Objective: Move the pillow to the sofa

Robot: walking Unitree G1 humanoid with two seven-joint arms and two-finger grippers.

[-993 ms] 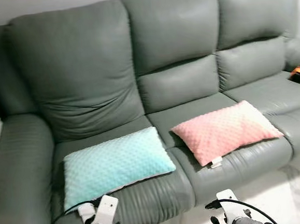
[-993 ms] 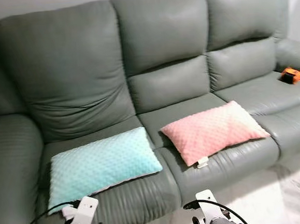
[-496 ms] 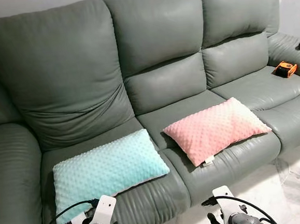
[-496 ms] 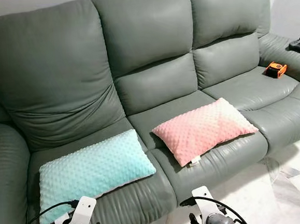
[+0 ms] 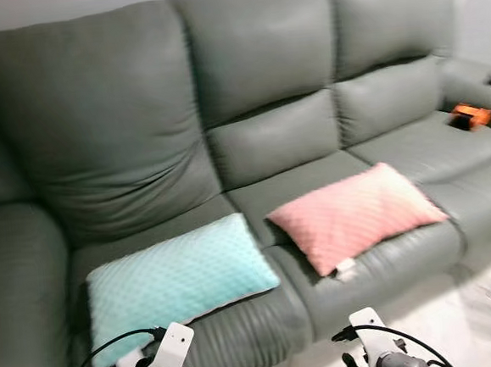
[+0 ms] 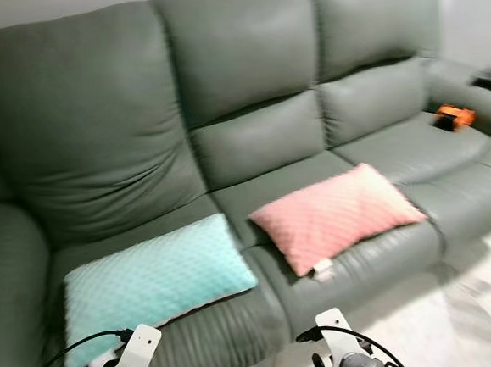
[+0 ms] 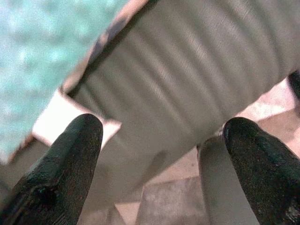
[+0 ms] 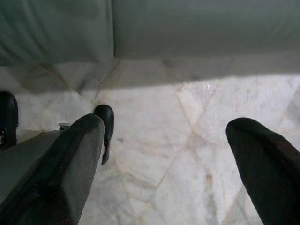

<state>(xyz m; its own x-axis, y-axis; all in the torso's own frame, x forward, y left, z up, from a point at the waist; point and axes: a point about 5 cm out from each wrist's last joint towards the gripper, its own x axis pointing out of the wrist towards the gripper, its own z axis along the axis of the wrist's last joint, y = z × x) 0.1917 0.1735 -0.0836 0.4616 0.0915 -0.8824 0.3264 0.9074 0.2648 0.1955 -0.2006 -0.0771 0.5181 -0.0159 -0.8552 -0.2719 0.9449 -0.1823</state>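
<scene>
On the grey sofa (image 5: 265,105) lie a teal pillow (image 5: 178,278) and a pink pillow (image 5: 354,214); pale marble floor (image 8: 187,154) below. Left end effector (image 7: 161,136) and right end effector (image 8: 164,136) spread wide, empty.

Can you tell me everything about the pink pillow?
The pink pillow is a soft rectangle with a bumpy, dotted fabric, though the picture is a bit blurred. It lies flat and turned at an angle on the middle seat of the grey sofa, its far corner reaching toward the next seat. A small white tag hangs from its front edge. Nothing is holding it, and it lies apart from the teal pillow.
</scene>
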